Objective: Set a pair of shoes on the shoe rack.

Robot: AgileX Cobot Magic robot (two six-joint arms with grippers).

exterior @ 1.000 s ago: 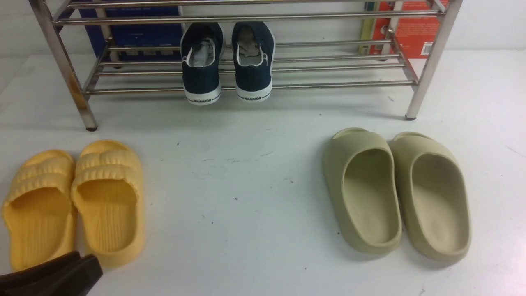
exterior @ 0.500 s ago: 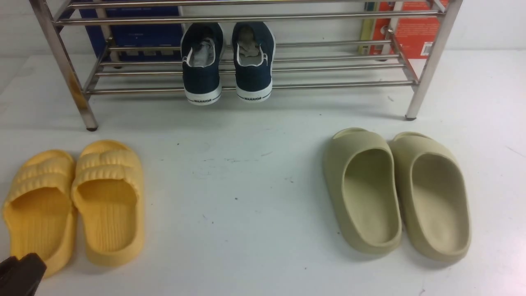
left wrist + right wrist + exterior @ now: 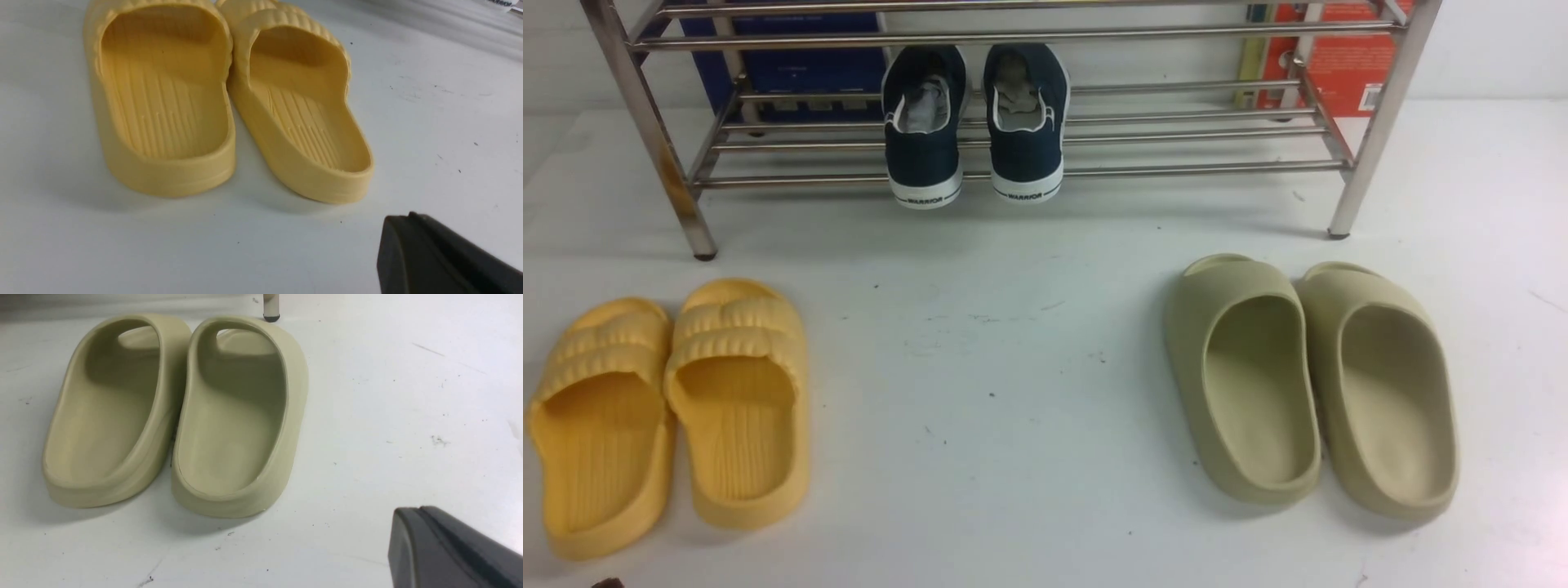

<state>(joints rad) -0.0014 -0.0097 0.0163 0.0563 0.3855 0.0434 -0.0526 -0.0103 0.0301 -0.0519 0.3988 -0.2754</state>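
Two navy-blue shoes, the left one (image 3: 925, 122) and the right one (image 3: 1025, 118), rest side by side on the lower bars of the steel shoe rack (image 3: 1176, 131). Their heels point towards me and hang slightly over the front bar. My left gripper (image 3: 410, 216) is shut and empty, low over the table near the heels of the yellow slides (image 3: 163, 102). Only a dark sliver of it (image 3: 605, 583) shows at the front view's bottom edge. My right gripper (image 3: 419, 510) is shut on nothing, beside the olive-beige slides (image 3: 229, 416); the front view does not show it.
Yellow slides (image 3: 739, 400) lie front left on the white table and olive-beige slides (image 3: 1307, 384) front right. A blue box (image 3: 792, 65) and a red box (image 3: 1339, 57) stand behind the rack. One rack leg (image 3: 270, 306) stands just beyond the olive slides.
My left gripper has drawn back out of the front view's lower left corner and its jaws have closed. The shoes and slides have not moved.
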